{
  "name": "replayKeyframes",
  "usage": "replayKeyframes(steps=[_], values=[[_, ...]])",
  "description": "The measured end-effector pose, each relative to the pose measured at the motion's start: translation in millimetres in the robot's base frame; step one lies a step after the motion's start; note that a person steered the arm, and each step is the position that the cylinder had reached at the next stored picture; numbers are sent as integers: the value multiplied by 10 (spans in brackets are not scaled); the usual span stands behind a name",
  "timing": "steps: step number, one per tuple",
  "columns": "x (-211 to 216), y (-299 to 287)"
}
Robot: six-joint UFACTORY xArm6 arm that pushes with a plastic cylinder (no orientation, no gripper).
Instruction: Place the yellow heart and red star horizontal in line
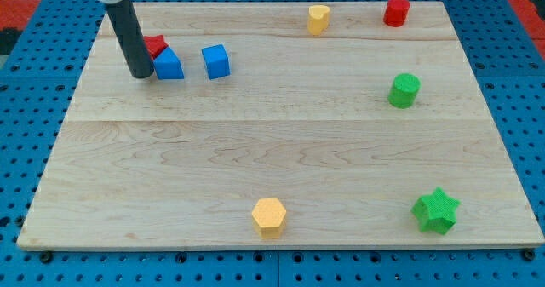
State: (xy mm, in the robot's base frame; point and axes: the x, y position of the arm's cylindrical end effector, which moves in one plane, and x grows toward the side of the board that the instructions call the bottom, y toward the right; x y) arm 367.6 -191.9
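The red star (156, 44) lies near the view's top left, partly hidden behind my rod and touching a blue block (169, 65) just below and right of it. My tip (141, 74) rests on the board just left of that blue block and just below-left of the red star. The yellow heart (318, 19) sits near the top edge, right of centre, far to the right of my tip.
A blue cube (216, 61) lies right of the first blue block. A red cylinder (396, 11) is at the top right, a green cylinder (404, 90) at the right, a green star (437, 209) at the bottom right, a yellow hexagon (269, 215) at the bottom centre. The wooden board (255, 142) ends at a blue pegboard.
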Motion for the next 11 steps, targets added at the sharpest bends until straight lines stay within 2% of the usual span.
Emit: replayKeyframes(steps=[1, 2, 3, 4, 5, 8, 9, 10, 11], values=[[-241, 131], [-773, 129], [-937, 103], [-801, 333], [-988, 734], [-1059, 391], [-1051, 708], [-1043, 735], [-1079, 356]])
